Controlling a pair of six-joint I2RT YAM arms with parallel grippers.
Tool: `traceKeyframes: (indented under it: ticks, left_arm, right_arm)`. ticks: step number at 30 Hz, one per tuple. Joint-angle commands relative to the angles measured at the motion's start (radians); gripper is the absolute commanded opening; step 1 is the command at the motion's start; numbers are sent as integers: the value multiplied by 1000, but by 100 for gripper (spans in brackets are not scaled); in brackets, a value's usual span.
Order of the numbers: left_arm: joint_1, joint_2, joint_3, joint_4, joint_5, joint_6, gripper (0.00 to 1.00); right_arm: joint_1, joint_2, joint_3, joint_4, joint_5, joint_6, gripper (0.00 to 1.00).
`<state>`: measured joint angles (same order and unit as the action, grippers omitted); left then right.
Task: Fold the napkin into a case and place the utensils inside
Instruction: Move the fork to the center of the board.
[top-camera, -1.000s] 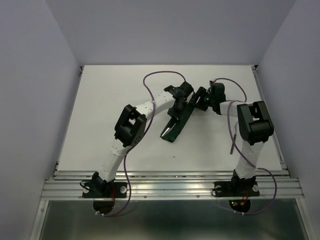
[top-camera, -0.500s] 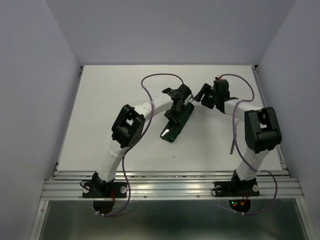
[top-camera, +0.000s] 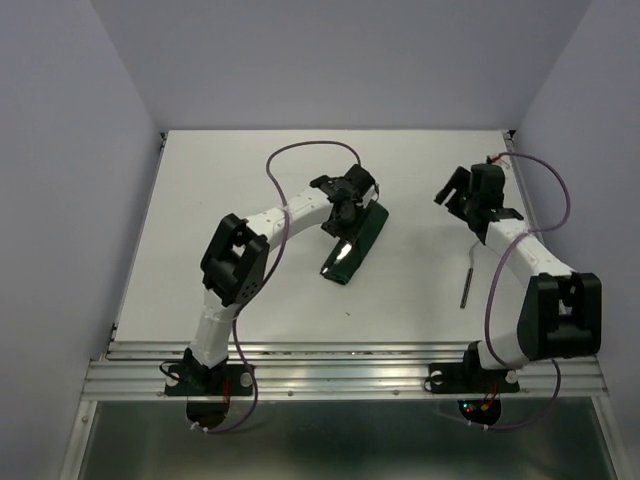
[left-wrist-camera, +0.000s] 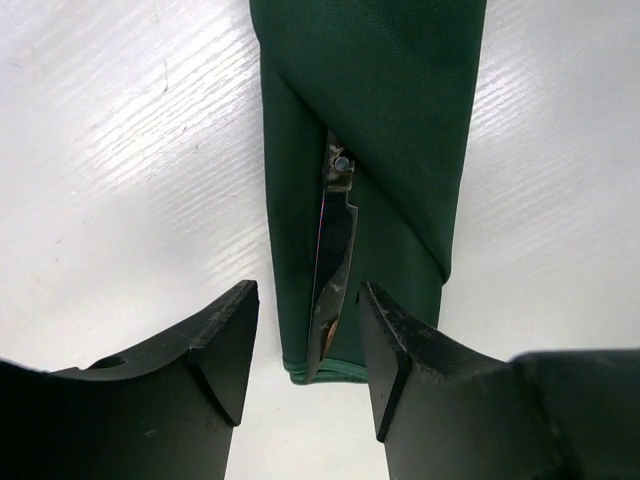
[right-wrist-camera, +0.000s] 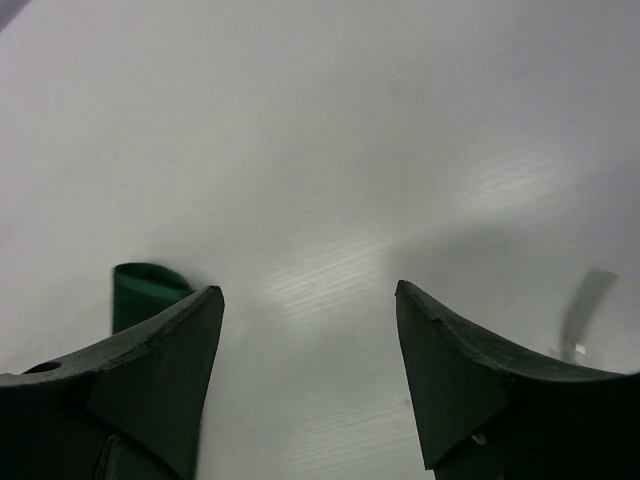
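Lane between case (top-camera: 362, 232) and apparent utensil (top-camera: 466, 287)

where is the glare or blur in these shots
Top external: a bright glint flares on the utensil poking out of the case. Left wrist: utensil and cloth are sharp, the left fingers soft. Right wrist: what is likely the loose utensil is only a blurred grey streak, and a pale sheen lies across the table.
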<state>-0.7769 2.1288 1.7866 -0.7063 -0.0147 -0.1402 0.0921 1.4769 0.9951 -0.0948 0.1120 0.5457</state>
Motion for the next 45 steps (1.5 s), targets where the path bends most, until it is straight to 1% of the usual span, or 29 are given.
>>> traceKeyframes:
  ticks: [1, 4, 7, 10, 13, 15, 22, 26, 29, 31, 33, 38, 42, 45]
  left_arm:
    - [17, -157, -71, 53, -25, -5, 56]
    - [34, -207, -113, 82, -34, -27, 56]
    - [57, -265, -157, 128, -45, -58, 57]
    - [70, -299, -180, 163, -24, -70, 57]
    - [71, -320, -190, 182, -11, -67, 57]
    - [71, -320, -194, 189, -7, -64, 57]
    - [74, -303, -199, 191, 1, -50, 57]
    - [74, -308, -197, 192, 2, -48, 57]
    - [79, -306, -194, 194, 4, -50, 57]
    - [80, -306, -194, 195, 5, -52, 57]
    - [80, -306, -191, 195, 7, -55, 57]
    - [82, -305, -190, 192, -2, -58, 57]
    - [82, -317, -204, 191, -16, -64, 57]
    - [82, -329, -220, 195, -22, -71, 57]
  right_arm:
    - [-153, -98, -96, -132, 97, -6, 75]
    - [-241, -167, -183, -169, 87, 31, 75]
    - [-275, -214, -246, -206, 89, 78, 75]
    - [-275, -222, -274, -241, 89, 112, 75]
    - [-275, -207, -302, -270, 3, 135, 75]
    - [-275, -201, -328, -261, -40, 151, 75]
    - [-275, -217, -377, -273, -25, 166, 73]
    - [-275, -222, -407, -284, -55, 158, 73]
    - [-275, -247, -458, -260, -148, 142, 72]
    - [-265, -270, -493, -228, -225, 138, 72]
    - [-224, -280, -509, -198, -277, 151, 72]
    - [-102, -288, -490, -137, -305, 217, 73]
    - [-25, -239, -438, -57, -321, 275, 73]
    - [7, -172, -403, 76, -366, 287, 73]
